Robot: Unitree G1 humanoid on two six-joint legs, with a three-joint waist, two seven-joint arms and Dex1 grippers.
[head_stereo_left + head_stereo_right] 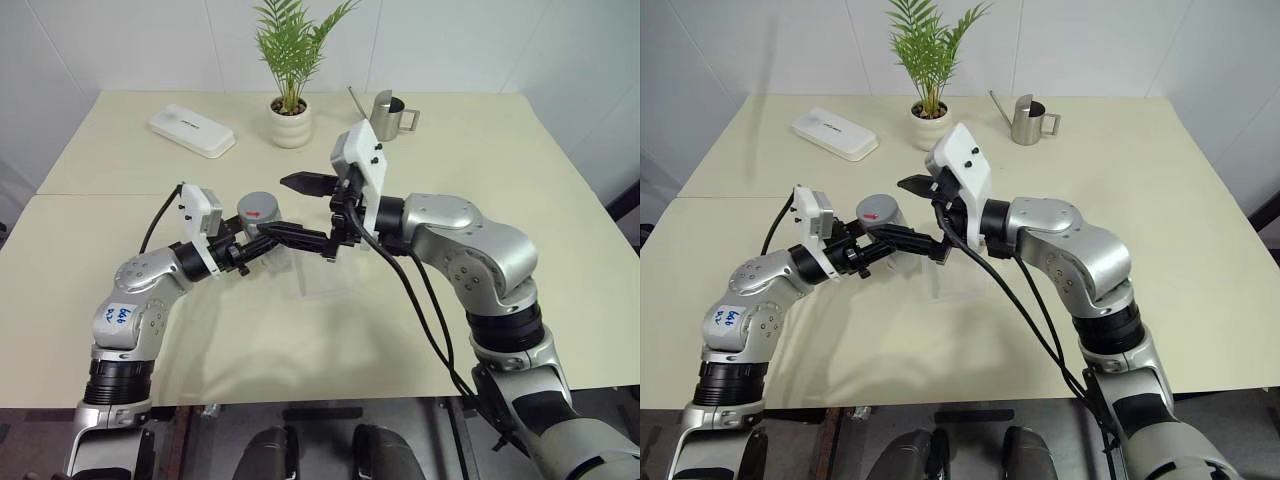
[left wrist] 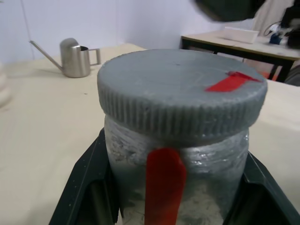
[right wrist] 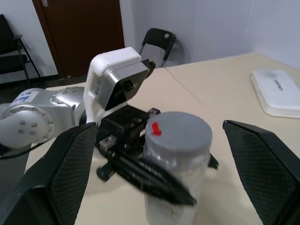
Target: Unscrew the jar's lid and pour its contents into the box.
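Observation:
My left gripper [image 1: 262, 240] is shut on the jar [image 2: 176, 159], a silver-grey cylinder with a red label patch, and holds it upright above the table. The grey lid [image 2: 180, 91] with its red mark sits on the jar. My right gripper [image 3: 164, 159] is open and points toward the jar from the right. One of its black fingers [image 3: 70, 173] stands on each side of the lid [image 3: 178, 131], apart from it. The clear plastic box [image 1: 322, 280] lies on the table just below and to the right of the jar. The contents are hidden inside the jar.
A white oblong case [image 1: 192, 130] lies at the far left of the table. A potted plant [image 1: 291, 115] and a steel watering jug [image 1: 392, 115] stand at the back. A black chair [image 3: 159, 40] stands beyond the table.

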